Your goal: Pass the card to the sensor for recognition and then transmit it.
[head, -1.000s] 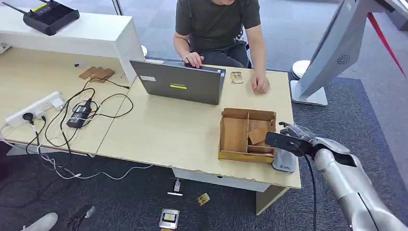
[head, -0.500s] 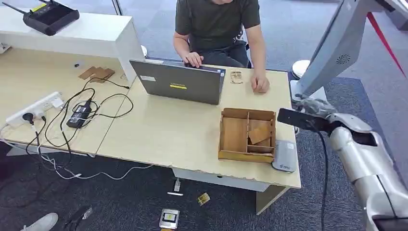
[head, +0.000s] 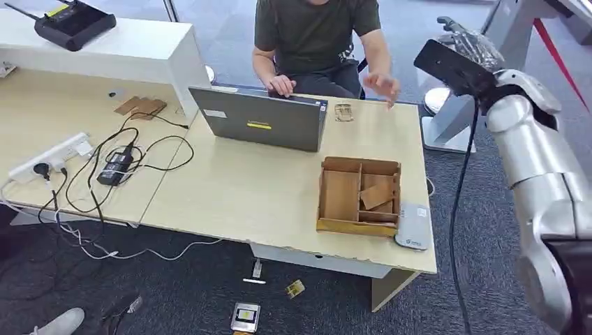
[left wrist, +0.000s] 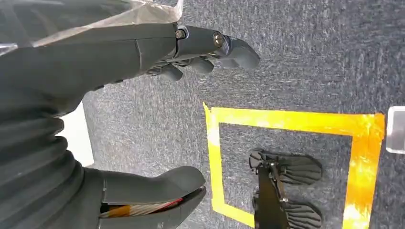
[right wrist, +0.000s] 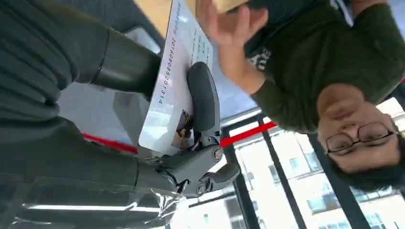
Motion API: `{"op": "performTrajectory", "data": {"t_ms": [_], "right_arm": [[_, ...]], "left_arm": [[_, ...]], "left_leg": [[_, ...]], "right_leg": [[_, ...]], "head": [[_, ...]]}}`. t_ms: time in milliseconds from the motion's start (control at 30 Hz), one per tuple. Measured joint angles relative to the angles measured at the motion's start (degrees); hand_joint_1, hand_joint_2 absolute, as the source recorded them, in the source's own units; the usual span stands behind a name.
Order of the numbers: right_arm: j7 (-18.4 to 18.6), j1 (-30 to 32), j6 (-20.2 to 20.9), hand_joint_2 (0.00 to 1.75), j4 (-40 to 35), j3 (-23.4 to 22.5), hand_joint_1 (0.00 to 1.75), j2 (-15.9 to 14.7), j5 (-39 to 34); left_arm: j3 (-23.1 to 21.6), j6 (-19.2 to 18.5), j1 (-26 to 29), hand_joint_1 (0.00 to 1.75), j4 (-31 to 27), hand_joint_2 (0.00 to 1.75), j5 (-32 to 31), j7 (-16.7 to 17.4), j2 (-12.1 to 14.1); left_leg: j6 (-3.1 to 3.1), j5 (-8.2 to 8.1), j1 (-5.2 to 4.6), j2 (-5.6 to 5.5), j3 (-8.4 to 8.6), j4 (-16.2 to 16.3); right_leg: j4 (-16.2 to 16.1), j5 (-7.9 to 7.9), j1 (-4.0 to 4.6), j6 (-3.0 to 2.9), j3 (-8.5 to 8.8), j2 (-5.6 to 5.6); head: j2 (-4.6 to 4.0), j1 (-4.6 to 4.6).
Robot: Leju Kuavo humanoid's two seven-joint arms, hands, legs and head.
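Note:
My right hand [head: 466, 40] is raised high at the desk's far right corner. It pinches a white printed card [right wrist: 173, 90] between its thumb and a dark finger [right wrist: 203, 102]. The card carries a number line and a small photo. A person's hand [head: 381, 85] is lifted off the desk and reaches toward the card, their open palm [right wrist: 230, 25] close to the card's far edge. The grey card sensor [head: 413, 226] lies flat at the desk's front right corner, with nothing on it. My left hand [left wrist: 143, 52] hangs over the carpet, fingers apart and holding nothing.
A wooden divided box [head: 359, 195] with brown card pieces stands beside the sensor. A grey laptop [head: 262, 122] faces the seated person [head: 314, 35]. Cables and a power strip [head: 52, 157] cover the left desk. A white stand [head: 482, 77] rises behind my right arm.
My right arm has risen from just above the sensor to high at the far right, carrying the card toward the person. The person's hand has lifted off the desk toward it.

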Motion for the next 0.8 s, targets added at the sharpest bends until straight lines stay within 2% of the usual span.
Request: {"op": "performTrajectory", "data": {"t_ms": [133,267,500,533,567,600,800], "right_arm": [[3.8,-0.9,4.7,1.75,5.5,-2.3,1.75,3.6,-4.4],[7.4,-0.7,4.4,1.75,9.4,-4.3,1.75,6.2,-5.4],[9.9,0.2,2.8,1.75,13.1,-5.5,1.75,8.0,-3.8],[10.4,0.3,2.3,1.75,13.4,-5.5,0.52,8.1,-3.6],[10.8,0.4,1.8,1.75,13.7,-5.5,0.52,8.3,-3.3],[11.1,0.5,1.4,1.75,13.9,-5.6,0.00,8.4,-2.9],[12.2,0.7,-2.5,1.75,14.7,-5.6,0.00,8.8,-1.9]], "left_arm": [[0.0,0.0,-0.8,0.00,0.0,1.75,-0.8,0.8,-0.7],[-0.1,0.0,-1.3,0.00,0.0,1.75,-1.5,1.3,-1.3],[-0.2,0.0,-1.5,0.00,0.0,1.75,-1.7,1.7,-1.9],[-0.2,0.0,-1.6,0.00,0.0,1.75,-1.9,1.9,-2.0],[-0.2,-0.1,-1.5,0.00,0.0,1.75,-2.1,1.9,-2.0],[-0.2,-0.1,-1.5,0.00,0.0,1.75,-2.2,2.0,-2.1],[-0.2,0.0,-1.6,0.00,0.0,1.75,-2.2,2.2,-2.1]], "left_leg": [[0.00,0.00,0.00,0.00,0.00,0.0],[0.00,-0.01,-0.01,0.00,-0.02,0.0],[0.00,-0.02,-0.01,0.00,-0.01,0.0],[0.01,-0.02,-0.01,0.00,-0.01,0.0],[0.00,-0.02,-0.01,0.01,-0.01,0.0],[0.00,-0.02,-0.01,0.00,-0.01,0.0],[0.00,-0.01,-0.01,0.00,0.01,0.0]], "right_leg": [[0.0,0.00,0.00,0.00,0.00,0.00],[0.0,0.00,-0.01,0.00,-0.01,0.00],[0.0,0.00,-0.01,0.00,-0.01,0.00],[0.0,0.00,-0.01,0.00,-0.01,0.00],[0.0,0.00,-0.01,0.00,-0.01,0.00],[0.0,0.00,-0.01,0.00,-0.01,0.00],[0.0,0.00,0.00,0.00,-0.01,0.00]], "head": [[0.00,0.02],[0.00,0.02],[0.00,0.00],[0.00,0.02],[0.00,0.00],[0.00,0.02],[0.00,0.00]]}}
